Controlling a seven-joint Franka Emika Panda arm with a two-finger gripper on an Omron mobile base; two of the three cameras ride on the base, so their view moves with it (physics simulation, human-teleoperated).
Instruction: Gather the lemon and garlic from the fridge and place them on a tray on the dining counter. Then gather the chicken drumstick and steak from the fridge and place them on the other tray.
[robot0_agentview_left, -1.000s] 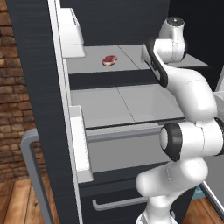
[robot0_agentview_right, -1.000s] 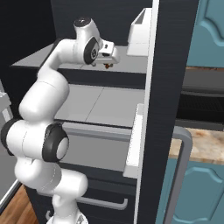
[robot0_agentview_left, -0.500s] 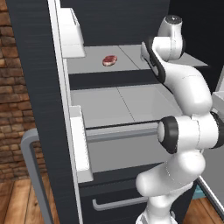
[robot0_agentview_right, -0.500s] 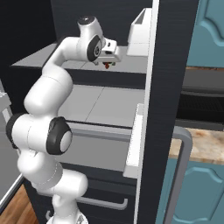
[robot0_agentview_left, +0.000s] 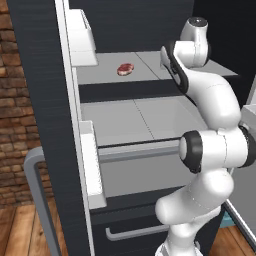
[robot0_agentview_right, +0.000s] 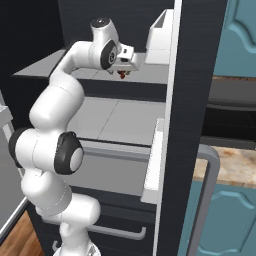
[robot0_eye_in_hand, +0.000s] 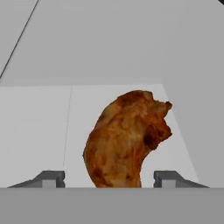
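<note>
Hand view looks down the gripper at a browned chicken drumstick lying on the pale grey fridge shelf, the meat between the two dark fingertips, which flank it without visibly touching; whether the jaws have clamped it cannot be told. From the right base view, the gripper sits low over the upper shelf of the open charcoal fridge, a reddish-brown bit showing beneath it. Left base view shows the steak lying well apart on that same upper shelf, beside the white door bin.
</note>
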